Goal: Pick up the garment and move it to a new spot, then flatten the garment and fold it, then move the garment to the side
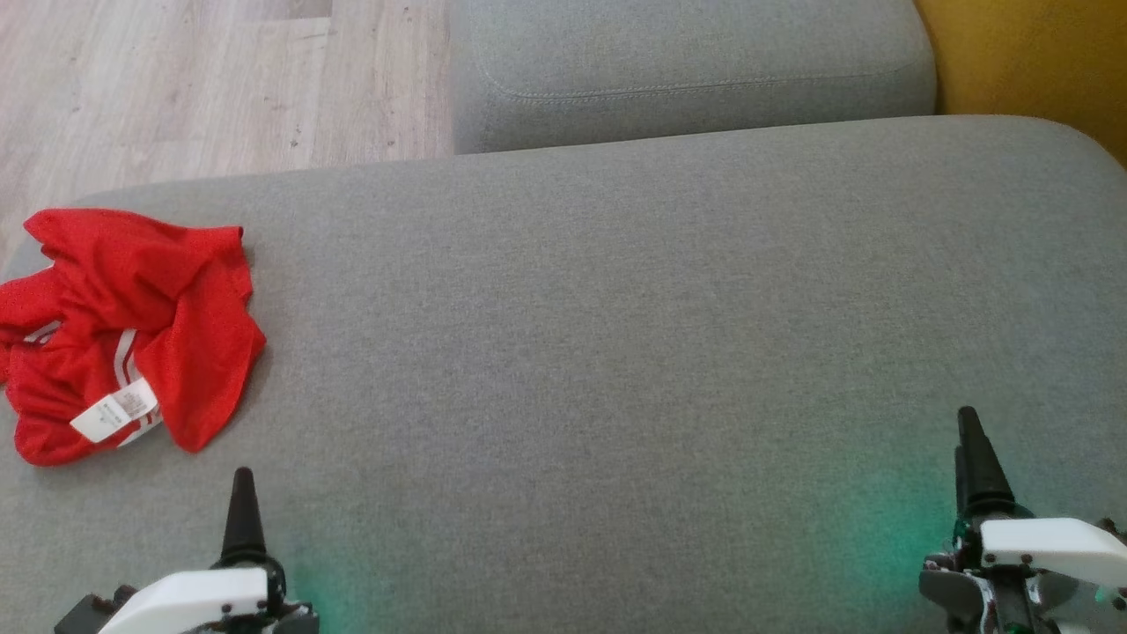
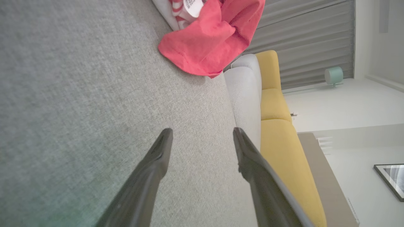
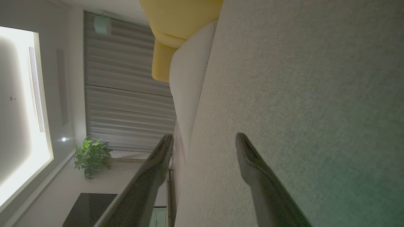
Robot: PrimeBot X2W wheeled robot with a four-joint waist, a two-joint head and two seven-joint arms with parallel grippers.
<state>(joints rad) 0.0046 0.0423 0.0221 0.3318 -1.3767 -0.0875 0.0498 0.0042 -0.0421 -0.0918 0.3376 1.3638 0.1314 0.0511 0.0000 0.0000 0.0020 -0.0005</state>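
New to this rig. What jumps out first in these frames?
The crumpled red garment, white tag up, lies at the far left of the grey cushion. The left gripper and right gripper hang open and empty over its near edge, apart from the garment. A yellow sofa sits top right in the head view.

Living room, grey sofa (image 1: 616,308), curtains (image 3: 126,94), houseplant (image 3: 91,156)
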